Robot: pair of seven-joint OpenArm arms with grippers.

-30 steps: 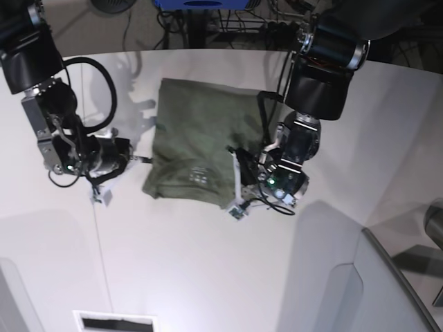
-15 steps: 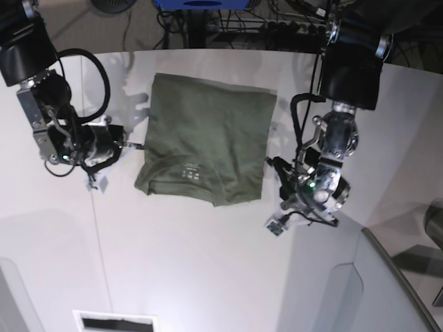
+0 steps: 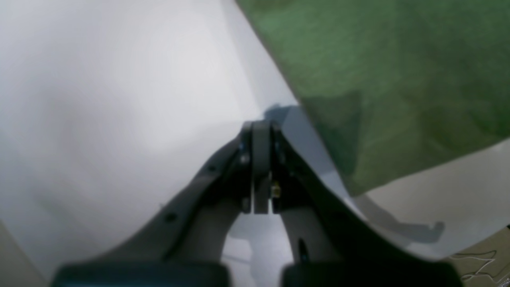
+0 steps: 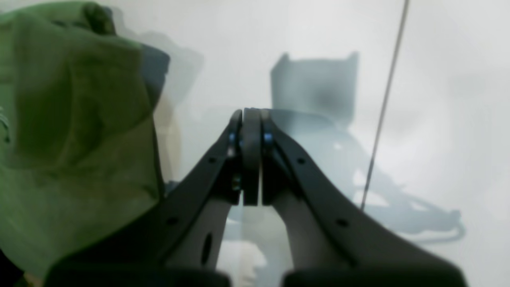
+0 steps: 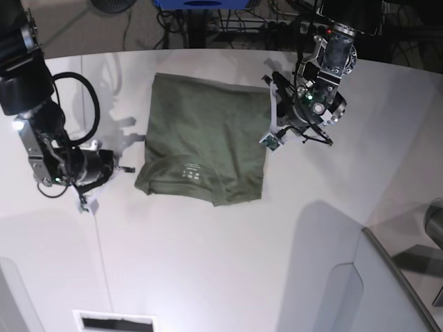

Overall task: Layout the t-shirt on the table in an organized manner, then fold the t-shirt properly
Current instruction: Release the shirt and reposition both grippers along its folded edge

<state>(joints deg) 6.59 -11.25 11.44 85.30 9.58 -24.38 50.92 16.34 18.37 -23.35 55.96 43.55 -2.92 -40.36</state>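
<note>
The olive t-shirt (image 5: 204, 135) lies flat on the white table (image 5: 208, 263) as a folded rectangle, with the white neck print (image 5: 190, 170) near its front edge. My left gripper (image 5: 270, 135) is shut and empty just off the shirt's right edge, near its far right corner. In the left wrist view its fingertips (image 3: 261, 124) press together over bare table (image 3: 99, 99), beside the shirt (image 3: 398, 79). My right gripper (image 5: 129, 168) is shut and empty just left of the shirt. In the right wrist view its pads (image 4: 251, 115) meet, with the shirt (image 4: 71, 139) on the left.
A thin dark seam (image 5: 97, 228) runs front to back on the left of the table, and shows too in the right wrist view (image 4: 382, 103). A grey angled panel (image 5: 387, 283) stands at the front right. Cables (image 5: 208, 21) lie beyond the curved far edge.
My left arm has swung from the shirt's front right corner up to its far right corner. My right arm has drawn slightly left and toward the front. The shirt has stayed put.
</note>
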